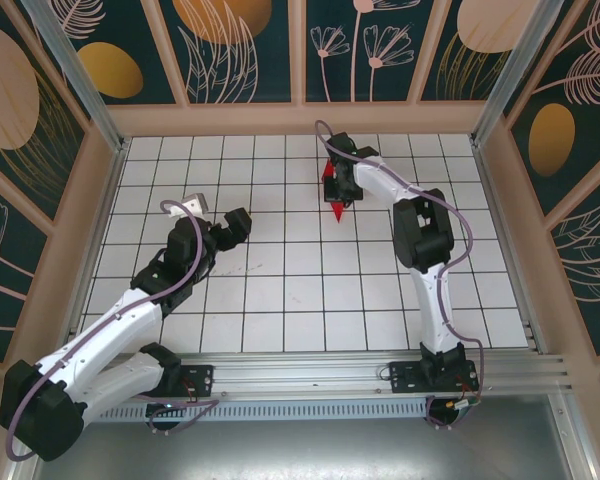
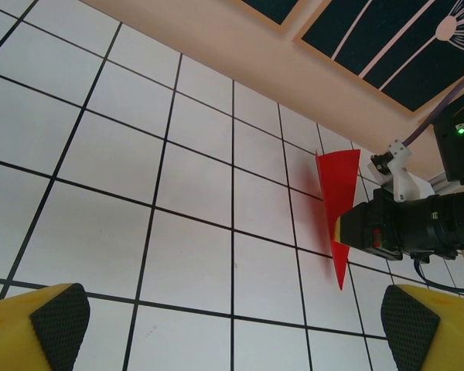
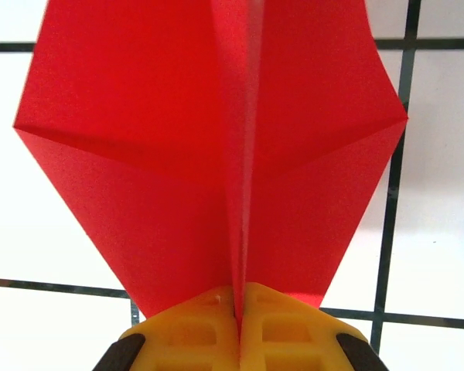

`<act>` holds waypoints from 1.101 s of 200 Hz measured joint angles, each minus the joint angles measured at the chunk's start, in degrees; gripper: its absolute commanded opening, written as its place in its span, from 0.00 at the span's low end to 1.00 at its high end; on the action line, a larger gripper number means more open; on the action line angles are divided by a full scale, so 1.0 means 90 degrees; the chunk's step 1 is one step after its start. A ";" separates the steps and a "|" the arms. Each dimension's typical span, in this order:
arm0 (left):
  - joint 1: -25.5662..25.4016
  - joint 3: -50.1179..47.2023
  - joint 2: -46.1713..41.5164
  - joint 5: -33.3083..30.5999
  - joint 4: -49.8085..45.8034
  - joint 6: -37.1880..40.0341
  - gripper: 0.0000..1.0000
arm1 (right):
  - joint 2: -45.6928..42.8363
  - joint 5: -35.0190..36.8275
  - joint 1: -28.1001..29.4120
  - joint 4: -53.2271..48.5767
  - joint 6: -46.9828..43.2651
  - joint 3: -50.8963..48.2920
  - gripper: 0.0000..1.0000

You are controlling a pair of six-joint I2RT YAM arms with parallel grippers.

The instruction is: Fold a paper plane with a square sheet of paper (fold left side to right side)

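Paper plane (image 1: 336, 208), a narrow red dart, sat at the far side of the counter (image 1: 280, 290), a little right of centre, pinched in the right end effector (image 1: 340, 190). The right wrist view showed why the grip sat where it did. The yellow fingers (image 3: 193, 332) were pressed together on the central fold, so the keel was held flat while the two wings (image 3: 178, 154) spread out to either side above it. The right end effector (image 3: 240, 309) was therefore fully closed on the paper.

From the left wrist view the dart (image 2: 336, 193) stood on edge, its wide tail toward the far wall and its pointed nose toward the near side. The right end effector (image 2: 339, 229) clamped it partway along. Whether the lower edge touched the tiles could not be told.

The left end effector (image 1: 238, 222) rested well apart, left of centre, with its jaws spread wide and nothing between them (image 2: 232, 325). It faced the plane, probably so as to leave the finished fold undisturbed.

Judging by the shape, the folding looked essentially complete.
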 measured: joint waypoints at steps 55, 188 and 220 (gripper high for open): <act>0.0000 0.0000 0.0027 0.0000 -0.0002 0.0007 0.99 | 0.0146 -0.0032 0.0000 -0.0136 0.0002 0.0010 0.04; 0.0005 0.0342 0.0396 0.0080 -0.0189 0.0022 0.99 | 0.0090 -0.0068 0.0039 -0.0296 -0.0017 -0.0032 0.44; 0.0228 0.0464 0.0444 0.0330 -0.0189 0.0012 0.99 | -0.0685 0.0005 0.0143 -0.0279 0.0024 -0.0636 0.51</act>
